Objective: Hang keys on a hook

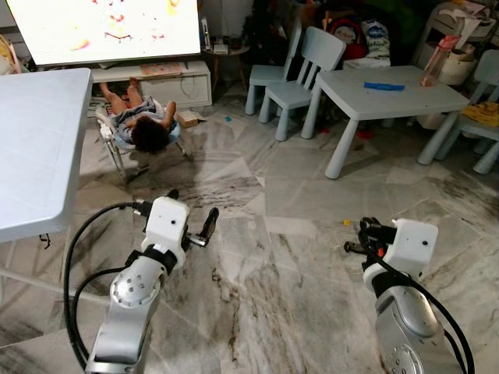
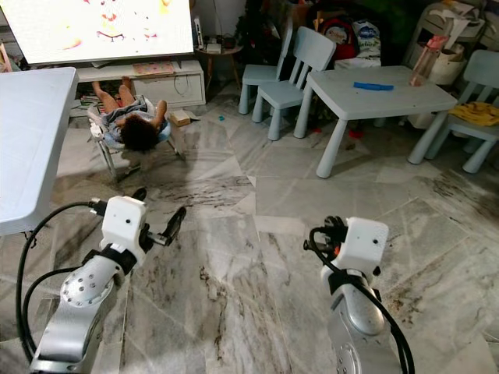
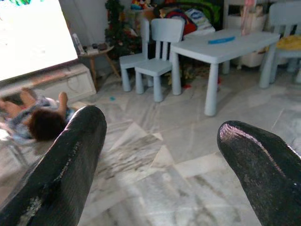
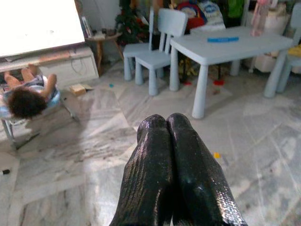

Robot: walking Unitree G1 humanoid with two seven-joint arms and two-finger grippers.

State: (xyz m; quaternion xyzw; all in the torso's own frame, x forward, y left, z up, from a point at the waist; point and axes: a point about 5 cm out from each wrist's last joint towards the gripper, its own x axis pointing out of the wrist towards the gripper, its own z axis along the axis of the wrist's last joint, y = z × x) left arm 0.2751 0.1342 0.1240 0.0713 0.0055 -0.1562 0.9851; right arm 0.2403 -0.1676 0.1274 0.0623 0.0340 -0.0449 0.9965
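television (image 1: 101, 27) and white table (image 1: 35, 148) cut off.

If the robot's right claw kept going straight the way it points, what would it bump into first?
Probably nothing soon: the right gripper, fingers shut, points over bare marble floor toward the small blue table and chairs. Depth is hard to judge.

Right pincer (image 4: 168, 123) pressed shut, left pincer (image 3: 160, 125) spread apart, both above marble floor (image 1: 281, 292).

my arms are silver with white boxy wrists, looping black cables at the left, and textured black fingers (image 3: 66, 169).
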